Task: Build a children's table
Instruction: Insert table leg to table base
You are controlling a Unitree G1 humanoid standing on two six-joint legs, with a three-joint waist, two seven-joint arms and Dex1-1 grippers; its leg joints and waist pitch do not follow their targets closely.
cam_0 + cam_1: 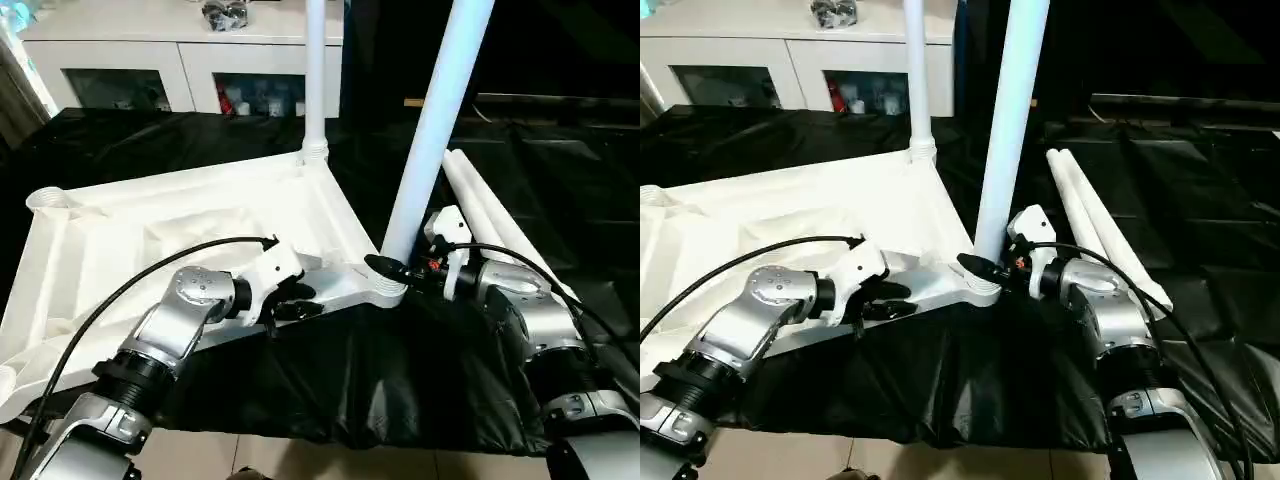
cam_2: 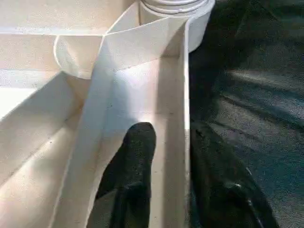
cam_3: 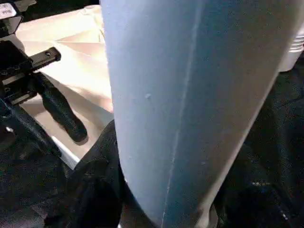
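White tabletop (image 1: 180, 240) lies underside up on the black cloth (image 1: 350, 390), with two legs (image 1: 430, 130) standing in its corner sockets and two spare legs (image 1: 490, 225) lying beside it. Left gripper (image 2: 164, 142) straddles the tabletop's near rim wall, one finger either side. Right gripper (image 1: 400, 268) pinches the base of the near upright leg.

Silver forearms (image 1: 175, 325) — black cables (looped)

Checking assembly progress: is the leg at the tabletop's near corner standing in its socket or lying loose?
Standing in it. The near leg rises upright from the corner socket of the tabletop; the right end effector grips its base.
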